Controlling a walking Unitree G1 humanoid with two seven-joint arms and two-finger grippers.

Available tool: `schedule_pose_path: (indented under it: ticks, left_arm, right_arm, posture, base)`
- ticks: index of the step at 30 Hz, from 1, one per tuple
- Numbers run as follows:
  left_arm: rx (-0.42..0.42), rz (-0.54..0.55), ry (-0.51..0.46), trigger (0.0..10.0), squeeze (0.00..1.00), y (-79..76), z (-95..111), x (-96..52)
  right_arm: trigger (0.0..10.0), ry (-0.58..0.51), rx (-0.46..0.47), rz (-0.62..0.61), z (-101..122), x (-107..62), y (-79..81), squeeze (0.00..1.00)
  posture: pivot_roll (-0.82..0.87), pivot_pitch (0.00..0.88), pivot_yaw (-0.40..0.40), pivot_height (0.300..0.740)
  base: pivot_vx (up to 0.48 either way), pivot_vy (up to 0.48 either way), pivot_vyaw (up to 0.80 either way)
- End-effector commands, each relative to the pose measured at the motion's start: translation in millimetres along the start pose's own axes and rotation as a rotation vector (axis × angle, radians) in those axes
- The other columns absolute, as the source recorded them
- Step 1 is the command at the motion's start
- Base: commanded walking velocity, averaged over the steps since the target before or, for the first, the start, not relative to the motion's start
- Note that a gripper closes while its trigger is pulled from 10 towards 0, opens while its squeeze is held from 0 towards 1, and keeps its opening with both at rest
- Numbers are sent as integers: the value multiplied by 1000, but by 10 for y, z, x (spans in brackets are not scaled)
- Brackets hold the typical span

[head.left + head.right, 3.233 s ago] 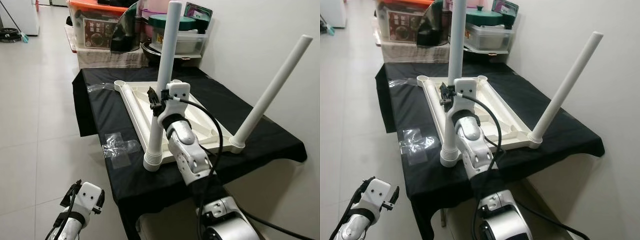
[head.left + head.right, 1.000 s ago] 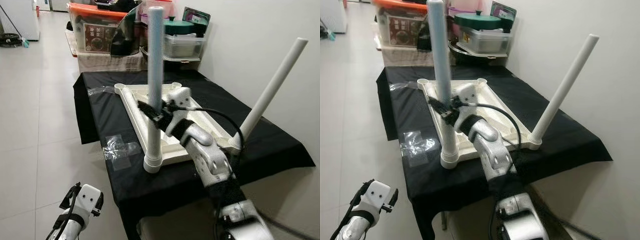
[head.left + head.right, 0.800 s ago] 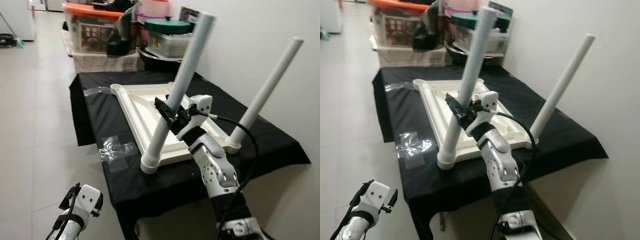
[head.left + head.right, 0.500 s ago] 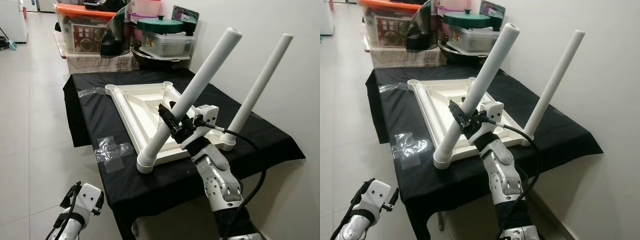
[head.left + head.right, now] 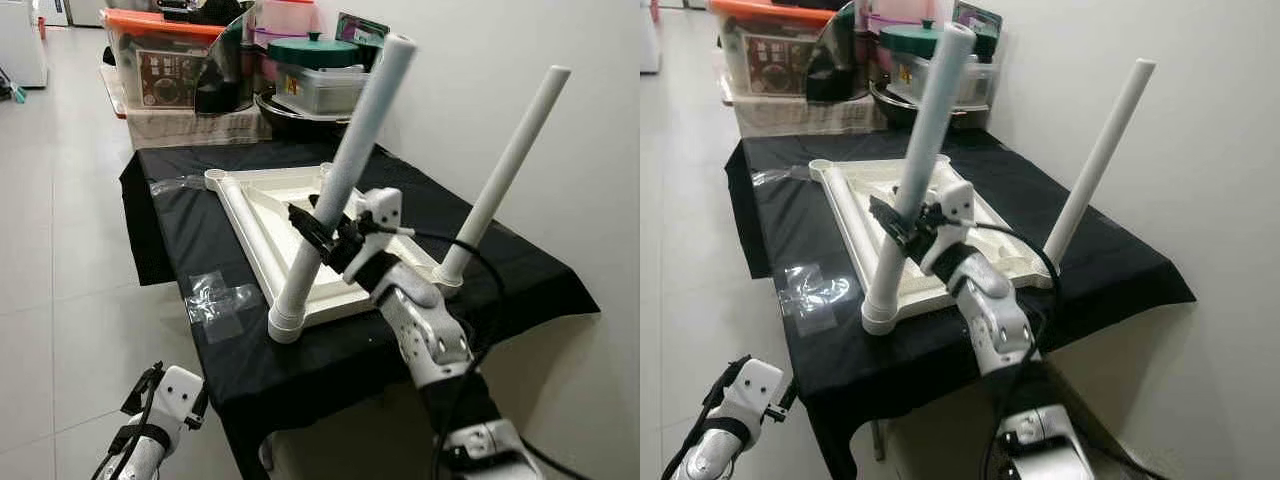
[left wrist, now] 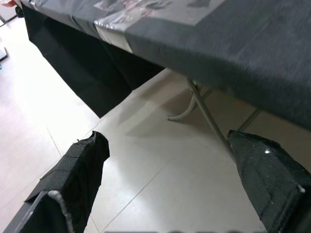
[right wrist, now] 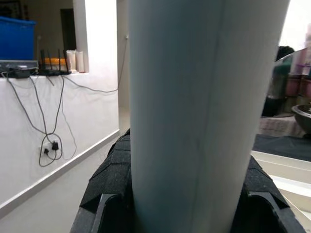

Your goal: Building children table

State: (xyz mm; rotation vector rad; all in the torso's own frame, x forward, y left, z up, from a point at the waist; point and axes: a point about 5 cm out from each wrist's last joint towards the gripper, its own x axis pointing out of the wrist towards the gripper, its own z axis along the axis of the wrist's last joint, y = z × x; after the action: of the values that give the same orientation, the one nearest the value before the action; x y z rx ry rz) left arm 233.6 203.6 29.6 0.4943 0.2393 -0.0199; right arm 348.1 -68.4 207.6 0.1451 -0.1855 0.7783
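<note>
**Right gripper clamps the near table leg**

At the lower left of the left eye view, the left gripper (image 5: 150, 385) hangs idle above the floor tiles, its fingers (image 6: 77, 174) spread apart with nothing between them. In the centre, the upturned white tabletop (image 5: 262, 205) lies on the black cloth (image 5: 200, 240). The right gripper (image 5: 318, 228) pinches the near leg (image 5: 340, 180) partway up; this leg tilts toward the upper right. At right, the second leg (image 5: 500, 170) leans likewise.

No readable text is showing anywhere; the label on the storage box (image 5: 166, 75) behind the table is carrying print too small and blurred to make out.
</note>
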Motion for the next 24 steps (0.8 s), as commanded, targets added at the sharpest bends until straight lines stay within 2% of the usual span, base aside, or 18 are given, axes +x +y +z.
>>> schedule_pose_path:
  ticks: [1, 14, 24]
  left_arm:
    - [3, -14, 0, 10000, 0, -59, -9, -5]
    - [1, -20, 3, 10000, 0, -84, -19, -2]
    - [2, -26, 2, 10000, 0, -102, -21, 7]
  right_arm:
    - [10000, 295, 64, -62, -584, -215, -89, 0]
    - [10000, 354, 82, 13, -675, -220, -12, 0]
    - [10000, 380, 148, 45, -735, -254, -4, 0]
  posture:
    - [84, 0, -168, 740]
    - [77, 0, -170, 740]
    - [77, 0, -171, 740]
  base:
    - [0, 0, 0]
    - [0, 0, 0]
    - [0, 0, 0]
